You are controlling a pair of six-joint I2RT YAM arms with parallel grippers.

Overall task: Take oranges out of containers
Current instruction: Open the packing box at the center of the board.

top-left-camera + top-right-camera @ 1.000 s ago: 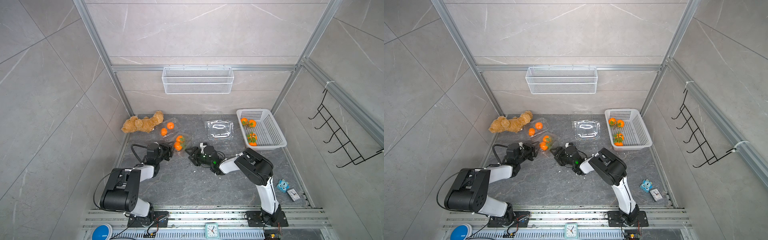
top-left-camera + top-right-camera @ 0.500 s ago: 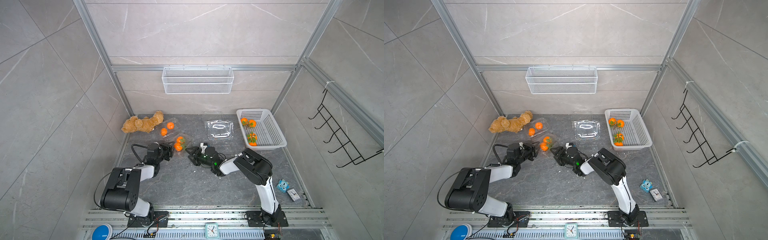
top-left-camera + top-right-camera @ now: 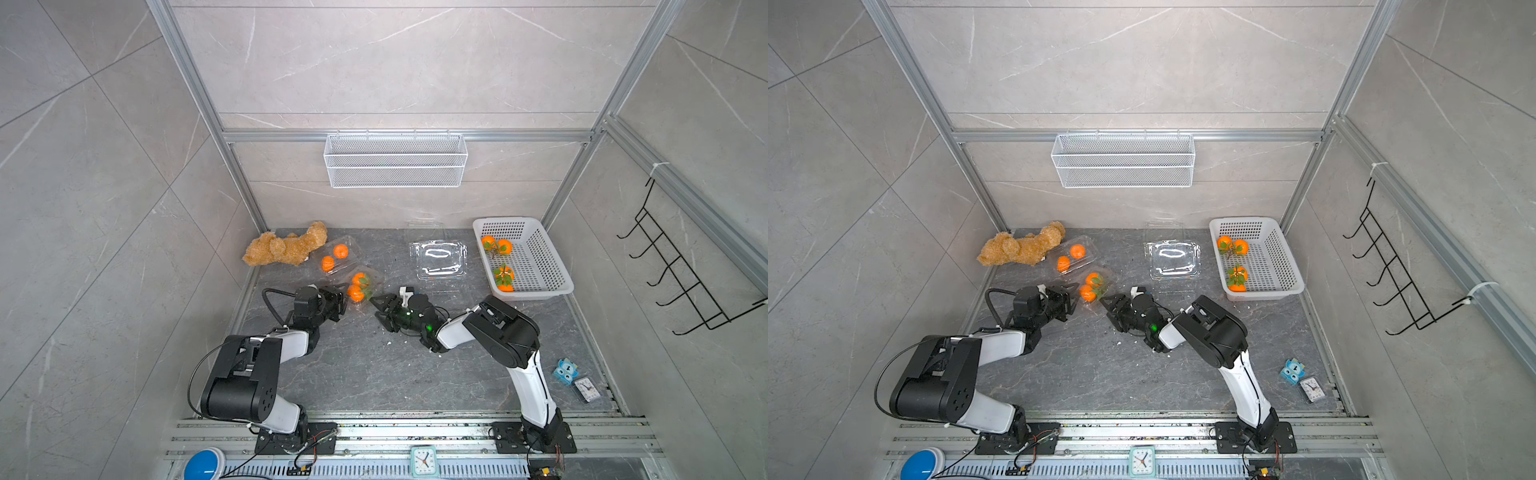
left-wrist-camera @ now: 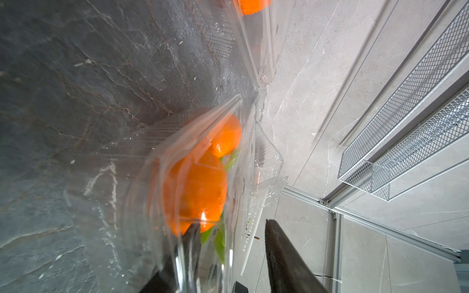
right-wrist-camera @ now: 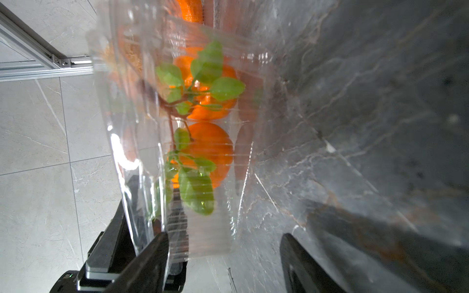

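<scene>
Lid work on the near box: anchor low, peel slow

Everything sits on the table point(image 3: 374, 374). At its right rear, the basket point(image 3: 505, 221) already holds four oranges point(image 3: 504, 246). An empty box point(image 3: 440, 259) lies open beside it, so roughly half the job looks done. By the bear point(image 3: 286, 247), a far box point(image 3: 351, 244) holds two more. Between the two arms sits the near box point(image 3: 374, 275), with a leafy pair point(image 3: 355, 293) inside.

At the end nearest it, the left gripper point(image 3: 341, 299) is part open. The left wrist view shows clear plastic between its parted dark fingers point(image 4: 284, 258). At the opposite end, the right gripper point(image 3: 379, 311) stands with jaws apart. In the right wrist view the box's end wall sits just inside the gap, against or nearly against one finger.

The step, as I judge it, is opening this box so the fruit can come out. To do it well, the left arm should act purely as an anchor, pressing the tray flat on the table rather than lifting it. The right jaws should close on the lid's lip alone. If they take tray and lid together, the clamshell cannot open. Glare hides the seam, so whether the lid is latched is hard to say; a slow upward peel suits either case. Thin plastic will buckle under a hard squeeze and could spring out of a left grip. The leaves point(image 5: 198, 187) lie against the wall facing the right gripper and may snag, so the grip should be clear of them.
</scene>
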